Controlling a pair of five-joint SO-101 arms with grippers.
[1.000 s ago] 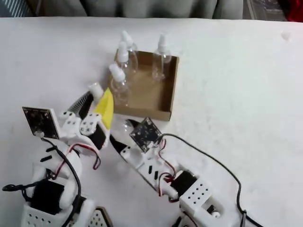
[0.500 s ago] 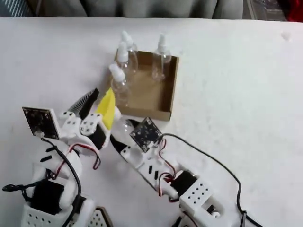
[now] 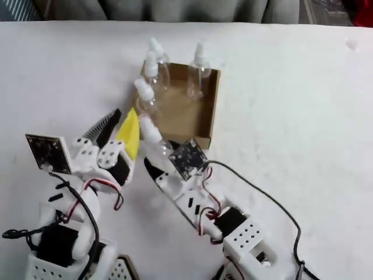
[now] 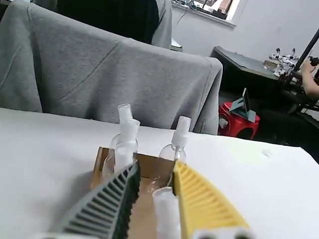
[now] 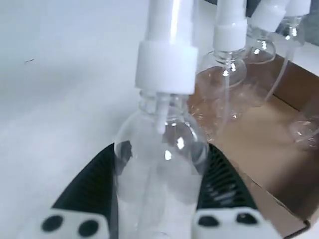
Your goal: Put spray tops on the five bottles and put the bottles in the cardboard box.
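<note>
My right gripper (image 3: 156, 153) is shut on a clear bottle (image 3: 159, 146), and a white spray top (image 3: 147, 124) sits on the bottle's neck. The bottle leans toward the near left corner of the cardboard box (image 3: 180, 119). Seen from the right wrist, the black fingers (image 5: 89, 184) clamp the bottle (image 5: 159, 149) below its top (image 5: 167, 64). My left gripper (image 3: 124, 116) stands open just left of that top, its grey and yellow fingers apart. In the left wrist view the white top (image 4: 167, 214) shows between those fingers (image 4: 199, 199). Several capped bottles (image 3: 199, 70) stand in the box.
The box (image 4: 99, 159) lies at the table's middle. Both arm bases and their cables (image 3: 262, 201) take up the near edge. White tabletop (image 3: 291, 105) stretches to the right and left of the box. A grey-covered chair (image 4: 124, 74) stands beyond the far edge.
A second ago the spray top sat between my left gripper's fingers. It now sits on the bottle, and my right gripper has carried the bottle forward toward the box.
</note>
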